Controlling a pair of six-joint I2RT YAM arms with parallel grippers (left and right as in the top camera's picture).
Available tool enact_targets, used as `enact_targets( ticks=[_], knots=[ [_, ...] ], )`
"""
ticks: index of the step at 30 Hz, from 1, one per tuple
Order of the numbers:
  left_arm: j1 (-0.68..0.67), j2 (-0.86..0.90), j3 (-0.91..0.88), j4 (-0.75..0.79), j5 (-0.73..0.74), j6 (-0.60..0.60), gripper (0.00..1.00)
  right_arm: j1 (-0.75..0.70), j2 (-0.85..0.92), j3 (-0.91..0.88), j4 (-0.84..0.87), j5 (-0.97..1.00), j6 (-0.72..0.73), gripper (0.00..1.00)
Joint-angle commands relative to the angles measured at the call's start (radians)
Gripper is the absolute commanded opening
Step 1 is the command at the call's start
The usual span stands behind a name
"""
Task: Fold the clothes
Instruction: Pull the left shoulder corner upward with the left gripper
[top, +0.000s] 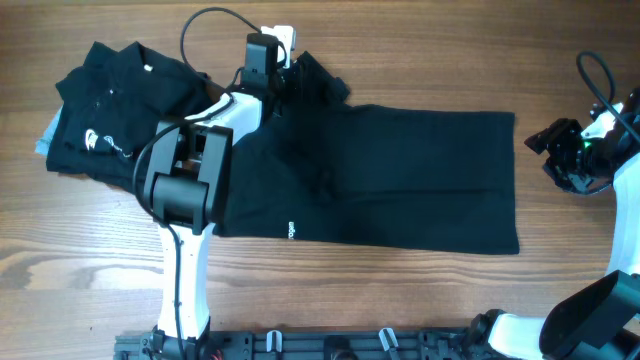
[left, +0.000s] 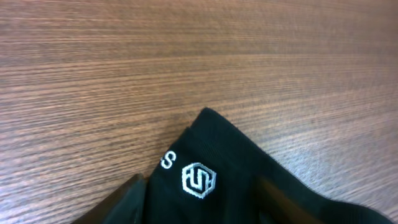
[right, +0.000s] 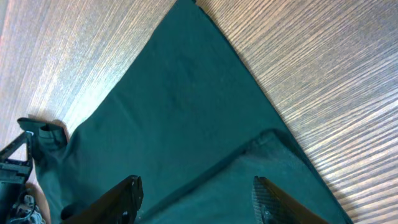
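Limp, light shirt (top: 400, 175), best pinched at corners; my left gripper (left: 199, 186), spread wide, straddles one; my right gripper (right: 196, 182) hangs equally wide.

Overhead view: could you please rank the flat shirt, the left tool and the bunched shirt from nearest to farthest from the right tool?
1. The flat shirt, centre, its edge facing the right tool.
2. The left tool, at that shirt's far upper corner.
3. The bunched shirt, far left.
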Motion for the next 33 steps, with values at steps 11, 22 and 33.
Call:
enact_targets(
  ticks=[11, 22, 33],
  knots=[
    [-0.013, -0.057, 0.007, -0.070, -0.051, 0.048, 0.04, 0.003, 0.094, 0.007, 0.193, 0.029, -0.145, 0.60],
    [-0.006, -0.185, 0.007, -0.249, -0.091, 0.048, 0.04, 0.053, 0.425, 0.007, 0.494, -0.017, -0.174, 0.63],
    [-0.010, -0.236, 0.007, -0.302, -0.089, 0.049, 0.04, 0.160, 0.550, 0.008, 0.712, 0.031, -0.113, 0.44]
  ],
)
